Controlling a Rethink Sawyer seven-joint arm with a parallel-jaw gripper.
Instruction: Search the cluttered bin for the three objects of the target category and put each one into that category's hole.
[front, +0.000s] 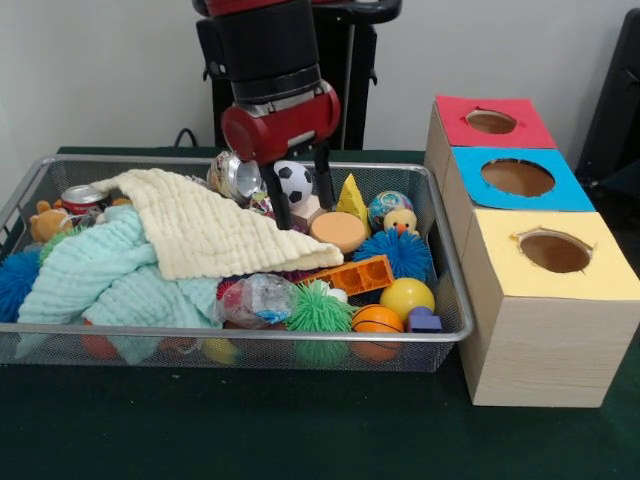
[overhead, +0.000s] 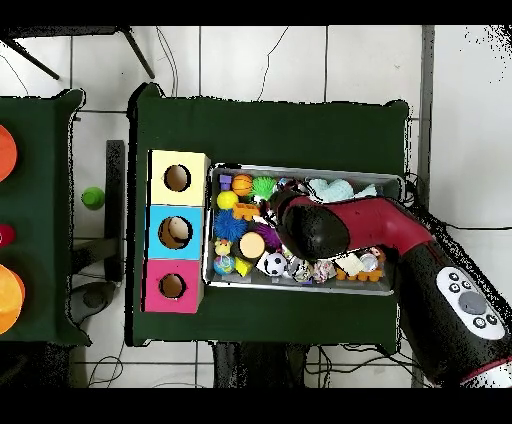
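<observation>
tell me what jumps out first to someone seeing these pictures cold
The red and black arm comes down over the middle of the wire basket, its gripper open with both fingers hovering above the toys beside a small soccer ball. The basket is crammed: a cream cloth and a mint cloth drape the side away from the boxes, balls fill the other. Beside it stands a row of wooden boxes, the blue-topped one's hole in the middle.

Even, soft indoor light; faint shadows; slight blur throughout.
</observation>
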